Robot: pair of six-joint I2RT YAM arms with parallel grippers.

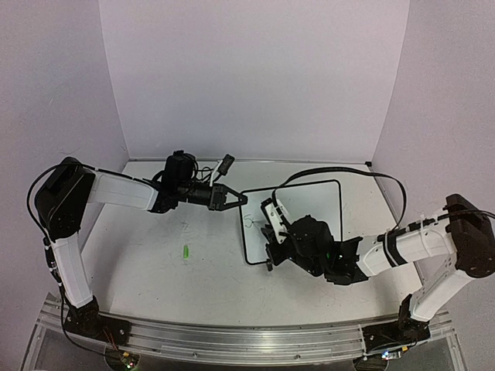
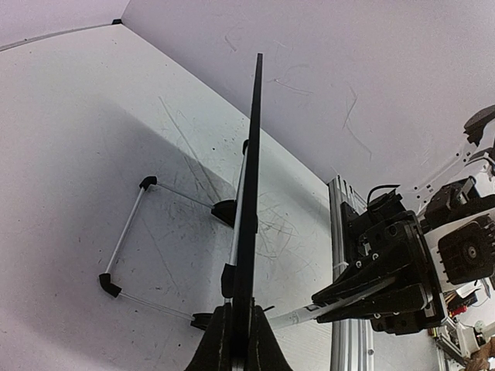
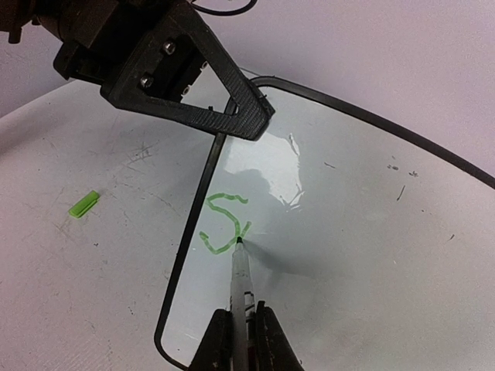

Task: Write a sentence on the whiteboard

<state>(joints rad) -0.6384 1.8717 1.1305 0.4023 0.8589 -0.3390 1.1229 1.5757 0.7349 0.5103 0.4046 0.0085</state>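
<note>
The board (image 1: 317,199) lies right of the worktop's middle, nearer the far edge than the near one. My left end effector (image 1: 236,199) is clenched on the far end of its left frame edge and pins it. My right end effector (image 3: 240,340) is clenched on the pen (image 3: 241,282), whose tip touches the glossy face just right of a green S (image 3: 223,224). That S is all there is of the sentence (image 1: 249,222), so I judge the job as barely begun: one letter near the board's left edge, and the rest of the width bare.

To do this stroke well, I want light, even pressure. The pen leans back toward my wrist, so pushing down hard would likely skid the tip or flex the board. I would draw the next letter small and close to the S, and run the line straight toward the right edge, since the full sentence has to fit in one row. Short strokes with the tip dragged rather than pushed should give a cleaner line.

The left grip matters as much: if it slackens, the board could slide under the pen. The left fingers (image 3: 251,116) sit just above the S, so I would steer upstrokes clear of them.

The green cap (image 1: 186,251) lies on the worktop left of the board, well out of the way.
</note>
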